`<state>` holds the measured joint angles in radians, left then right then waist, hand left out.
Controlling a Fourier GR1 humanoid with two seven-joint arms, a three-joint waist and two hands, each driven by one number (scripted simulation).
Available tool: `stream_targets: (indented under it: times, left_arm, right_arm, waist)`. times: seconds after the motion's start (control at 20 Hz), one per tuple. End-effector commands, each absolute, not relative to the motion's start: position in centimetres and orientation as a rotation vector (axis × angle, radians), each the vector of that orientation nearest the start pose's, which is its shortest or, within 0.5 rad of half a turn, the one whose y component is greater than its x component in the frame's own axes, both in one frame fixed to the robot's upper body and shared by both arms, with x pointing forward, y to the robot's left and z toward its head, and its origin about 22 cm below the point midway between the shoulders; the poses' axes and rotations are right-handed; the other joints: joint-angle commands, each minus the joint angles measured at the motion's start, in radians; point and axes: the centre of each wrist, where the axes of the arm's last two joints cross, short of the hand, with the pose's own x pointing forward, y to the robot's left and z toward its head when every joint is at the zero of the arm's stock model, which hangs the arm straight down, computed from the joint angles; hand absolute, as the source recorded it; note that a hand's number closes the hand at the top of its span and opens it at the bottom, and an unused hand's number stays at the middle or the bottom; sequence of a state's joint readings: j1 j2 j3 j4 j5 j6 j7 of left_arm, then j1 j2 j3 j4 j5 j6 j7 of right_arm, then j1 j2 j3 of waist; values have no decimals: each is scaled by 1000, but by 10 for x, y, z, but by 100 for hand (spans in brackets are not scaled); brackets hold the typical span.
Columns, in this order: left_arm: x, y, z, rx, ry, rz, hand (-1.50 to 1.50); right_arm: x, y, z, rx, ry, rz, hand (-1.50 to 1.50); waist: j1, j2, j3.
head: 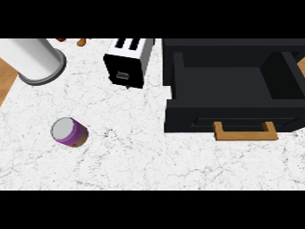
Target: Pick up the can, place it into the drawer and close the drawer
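- Clutter lines the far edge of the white marbled tabletop [148, 165]: a tall white cylinder on a grey base [32, 60] stands at the far left corner, and a black-and-white toaster [128, 62] stands just beside the drawer unit.
- Two small reddish and orange items [72, 41] peek in at the far edge, too cut off to identify.
- A black drawer [237, 87] stands pulled open at the right side of the tabletop, its dark interior exposed and its tan handle [245, 131] facing the near edge.
- The purple can [69, 132], grey lid up and slightly tilted, sits near the left edge, well apart from the drawer.
- Bare marble lies between the can and the drawer; the toaster stands farther back.
- Neither robot hand appears in the head view, so how their fingers stand cannot be told.
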<state>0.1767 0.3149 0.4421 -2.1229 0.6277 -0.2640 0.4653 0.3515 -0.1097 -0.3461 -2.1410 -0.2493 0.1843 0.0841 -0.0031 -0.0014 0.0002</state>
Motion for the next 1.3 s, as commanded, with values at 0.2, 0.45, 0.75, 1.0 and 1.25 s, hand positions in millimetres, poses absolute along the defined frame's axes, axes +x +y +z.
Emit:
stream_targets:
  times: [0.2,0.45,0.75,1.0,1.25]
  left_arm:
    - [173,352,127,-175,-1580,90,-150]
    - [208,330,117,-211,-1571,100,-150]
    - [220,335,99,-188,-1524,113,-150]
    - [240,319,73,-141,-1516,103,-150]
    - [235,319,40,-135,-1482,99,-150]
  right_arm:
    - [107,-367,83,-182,-1791,-104,-150]
    - [116,-361,78,-184,-1795,-103,-150]
    - [99,-373,103,-197,-1791,-103,-150]
    - [96,-373,89,-203,-1789,-102,-150]
    - [92,-377,94,-218,-1787,-95,-150]
  waist:
    - [-4,0,0]
    - [-3,1,0]
    - [-3,1,0]
    - [-5,1,0]
    - [-3,1,0]
